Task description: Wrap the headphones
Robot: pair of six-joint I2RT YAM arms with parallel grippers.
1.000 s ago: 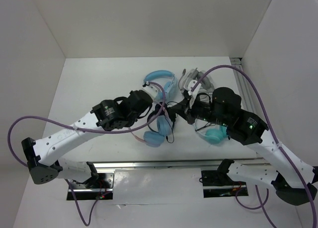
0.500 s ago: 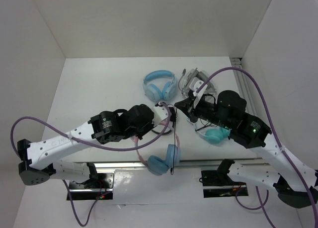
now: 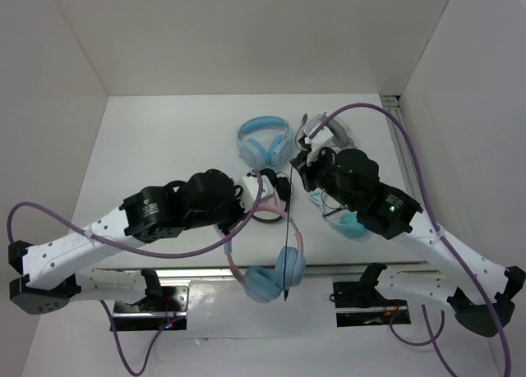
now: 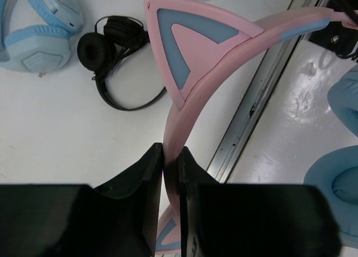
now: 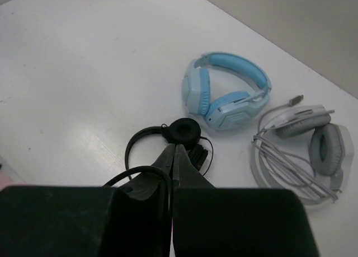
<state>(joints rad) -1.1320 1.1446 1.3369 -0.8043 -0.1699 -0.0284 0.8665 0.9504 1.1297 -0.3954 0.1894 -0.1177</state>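
Two robot arms share a pink cat-ear pair over a white table (image 3: 164, 147). The headphones (image 3: 275, 270) hang at the lower centre of the overhead view, above the table's near edge. Their light blue ear cups sit side by side at the bottom, and the pink band arcs up towards the left arm.

The left gripper (image 4: 170, 153) is clamped tight on the pink headband. In the left wrist view its two black fingers (image 4: 146, 178) press either side of the band, just below one blue-centred cat ear. Part of one ear cup fills the lower right of that frame.

The thin black cable (image 3: 288, 237) runs as a straight line down the centre of the overhead view, past the ear cups. The right gripper (image 5: 174, 150) is fully closed, and a loop of cable curls in against its fingers from the left. It appears to pinch the cable, though the contact point itself is hard to make out.

A small black headset (image 5: 182, 131) lies on the table beyond the right gripper's fingertips. An all-blue pair (image 3: 263, 139) rests at upper centre of the overhead view, with a white headset (image 3: 325, 131) just to its right. A teal pair (image 3: 353, 225) shows partly under the right arm.
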